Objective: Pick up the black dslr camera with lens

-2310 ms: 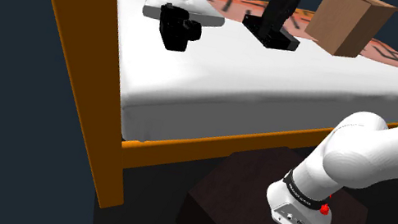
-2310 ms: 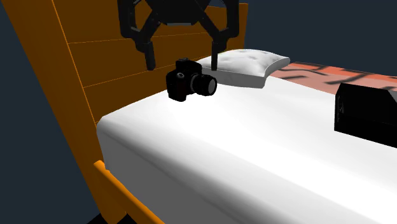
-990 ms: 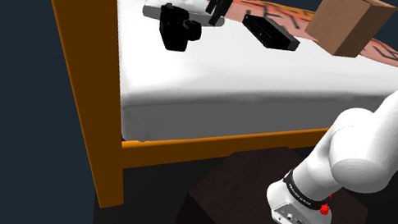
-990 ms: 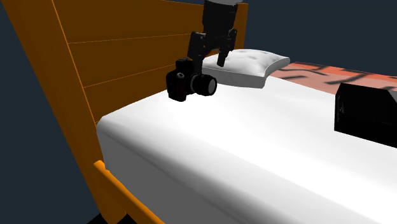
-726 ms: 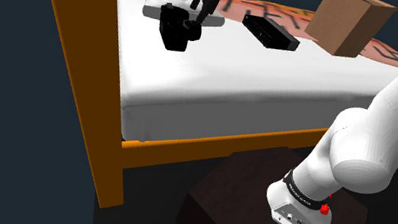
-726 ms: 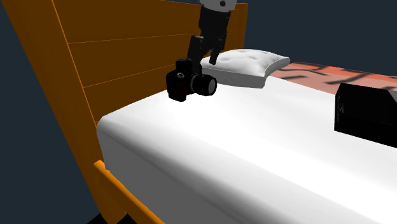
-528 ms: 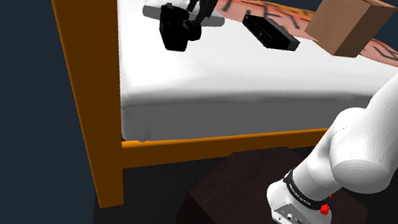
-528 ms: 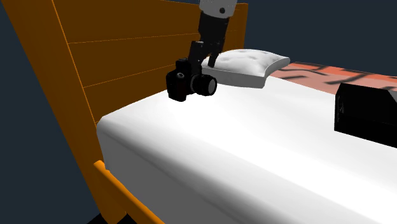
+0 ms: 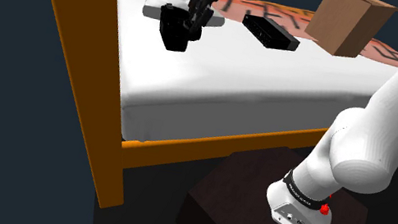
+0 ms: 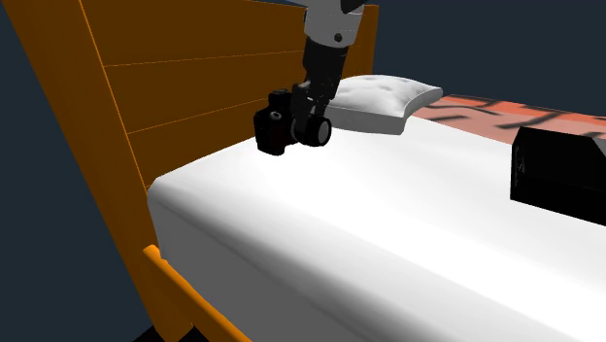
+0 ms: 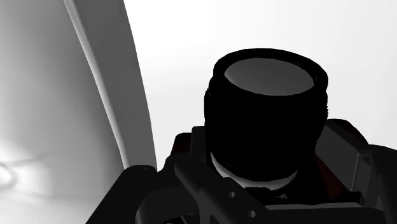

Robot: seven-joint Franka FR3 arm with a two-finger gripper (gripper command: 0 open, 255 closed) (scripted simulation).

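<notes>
The pincer [image 10: 309,109] has come down over the camera [image 10: 273,127] at the bed's [image 10: 408,228] far left, beside the pillow [image 10: 384,97]. Whether it grips yet I cannot tell, so lifting should wait.

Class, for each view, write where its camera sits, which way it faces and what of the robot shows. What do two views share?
Shoulder view: beside the stand, looking down over the bed toward the DSLR camera; white arm and gripper show.
Second exterior view: low beside the bed, facing the headboard and pillow; the gripper shows.
Wrist view: on the hand, looking down at the camera's lens; the gripper's dark grey fingers show on either side of it.
Shared: both exterior views show the gripper at the camera, beside the pillow.
</notes>
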